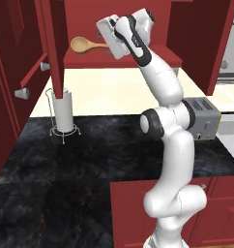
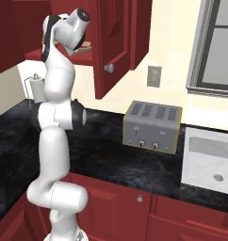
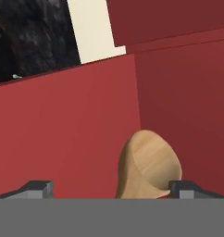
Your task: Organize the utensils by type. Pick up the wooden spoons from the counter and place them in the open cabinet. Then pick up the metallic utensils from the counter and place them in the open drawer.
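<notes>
tan wooden spoon point(image 1: 86, 45), round bowl, straight handle

Wooden spoon point(image 1: 85, 45) handle end hidden behind the hand

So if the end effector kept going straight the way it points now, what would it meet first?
Most likely the wooden spoon: its handle end lies between the open end effector tips on the cabinet shelf. Beyond it stands the cabinet's red inner wall, though depth is hard to judge.
</notes>
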{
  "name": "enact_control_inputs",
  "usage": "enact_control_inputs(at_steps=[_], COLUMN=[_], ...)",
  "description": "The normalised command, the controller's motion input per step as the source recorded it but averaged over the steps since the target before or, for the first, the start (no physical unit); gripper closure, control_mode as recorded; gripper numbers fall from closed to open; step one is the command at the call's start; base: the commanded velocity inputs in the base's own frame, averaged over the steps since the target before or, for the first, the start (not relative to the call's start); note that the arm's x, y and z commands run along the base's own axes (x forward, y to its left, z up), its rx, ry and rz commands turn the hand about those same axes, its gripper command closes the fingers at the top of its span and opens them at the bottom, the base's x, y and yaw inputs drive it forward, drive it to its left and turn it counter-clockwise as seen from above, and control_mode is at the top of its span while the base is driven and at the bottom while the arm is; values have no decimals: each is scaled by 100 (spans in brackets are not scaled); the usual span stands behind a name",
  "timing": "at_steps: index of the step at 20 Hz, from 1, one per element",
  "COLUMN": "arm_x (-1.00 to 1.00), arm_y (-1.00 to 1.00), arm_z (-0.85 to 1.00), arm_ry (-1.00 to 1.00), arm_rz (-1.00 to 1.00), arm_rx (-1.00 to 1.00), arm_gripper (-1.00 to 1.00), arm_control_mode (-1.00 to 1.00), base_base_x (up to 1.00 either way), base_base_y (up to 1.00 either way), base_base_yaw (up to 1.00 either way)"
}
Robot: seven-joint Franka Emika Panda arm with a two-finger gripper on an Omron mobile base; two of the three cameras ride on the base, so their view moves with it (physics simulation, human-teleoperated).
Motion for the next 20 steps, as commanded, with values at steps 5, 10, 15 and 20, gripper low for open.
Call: enact_control_inputs(at_steps=[5,10,15,20], arm_x=[-37,-69,-91,-100], arm_y=[-5,0,0,-4], arm_z=[5,5,5,-3], arm_ry=[4,1,1,6], arm_rz=[0,0,-1,-19], arm_rx=[0,0,2,11], arm_gripper=[-100,-100,-100,-100], arm_control_mode=[-100,-100,-100,-100], base_base_x=[0,0,0,0], base_base_y=[0,0,0,0], base_base_yaw=[0,0,0,0])
